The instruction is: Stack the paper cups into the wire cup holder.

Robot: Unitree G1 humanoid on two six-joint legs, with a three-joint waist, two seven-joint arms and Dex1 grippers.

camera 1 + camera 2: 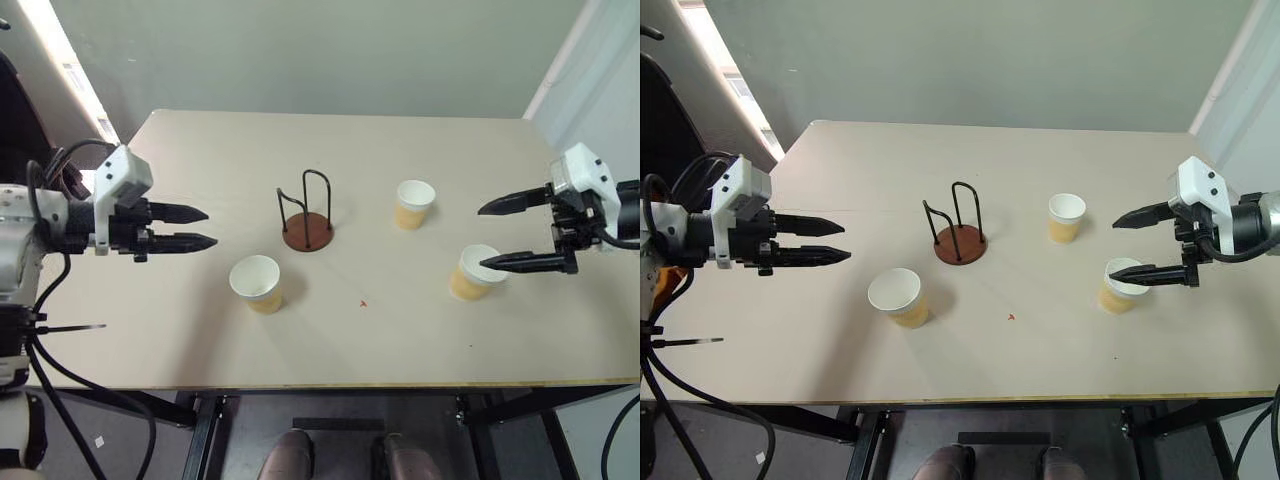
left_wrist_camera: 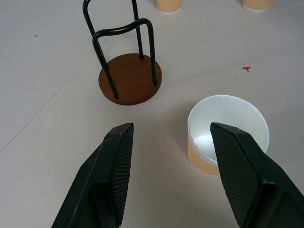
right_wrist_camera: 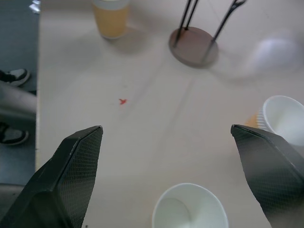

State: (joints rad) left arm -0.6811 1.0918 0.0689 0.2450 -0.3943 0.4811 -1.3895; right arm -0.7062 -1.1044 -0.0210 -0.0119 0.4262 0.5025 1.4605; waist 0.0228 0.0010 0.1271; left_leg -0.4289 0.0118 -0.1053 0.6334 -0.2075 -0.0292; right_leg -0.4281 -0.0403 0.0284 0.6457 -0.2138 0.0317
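Three paper cups (image 1: 256,283) unstacked; wire cup holder (image 1: 306,231) empty. Both grippers (image 1: 207,227) (image 1: 483,236) apart, holding nothing. Your next move: grasp cup at holder's seven o'clock.

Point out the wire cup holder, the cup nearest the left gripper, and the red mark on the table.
wire cup holder (image 1: 307,232), left eye view, on its round brown base.
nearest cup (image 1: 255,277), left eye view, inside its white mouth.
red mark (image 1: 363,303), left eye view, on the speck itself.

no readable text, labels or numbers
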